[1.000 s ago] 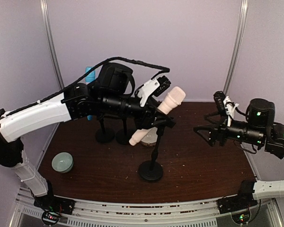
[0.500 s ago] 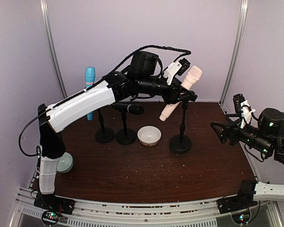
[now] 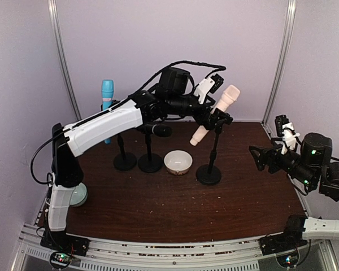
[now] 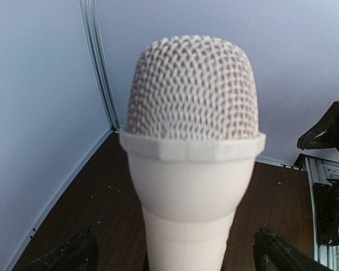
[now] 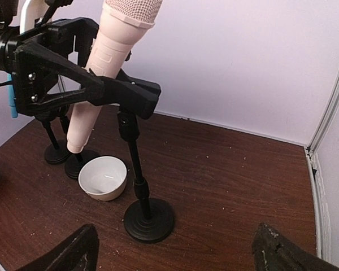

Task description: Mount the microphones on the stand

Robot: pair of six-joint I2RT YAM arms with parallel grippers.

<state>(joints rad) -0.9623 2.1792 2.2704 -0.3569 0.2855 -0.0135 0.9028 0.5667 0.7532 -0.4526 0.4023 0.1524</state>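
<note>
Left fingers (image 4: 68, 255) spread wide either side of pale cream-pink stick microphone (image 4: 192, 169), apparently not touching it. Right fingers (image 5: 73, 248) spread too, empty, well right of white ceramic bowl (image 3: 178, 162). Microphone sits tilted in clip of black round-base stand (image 3: 208, 175), just right of bowl. Risk: clip seating unclear. A finger brushing it on pull-back could slide microphone out or tip stand onto bowl.

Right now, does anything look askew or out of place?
The black microphone lies nearly level, while the blue microphone stands upright and the cream-pink microphone leans. The three do not match.
</note>
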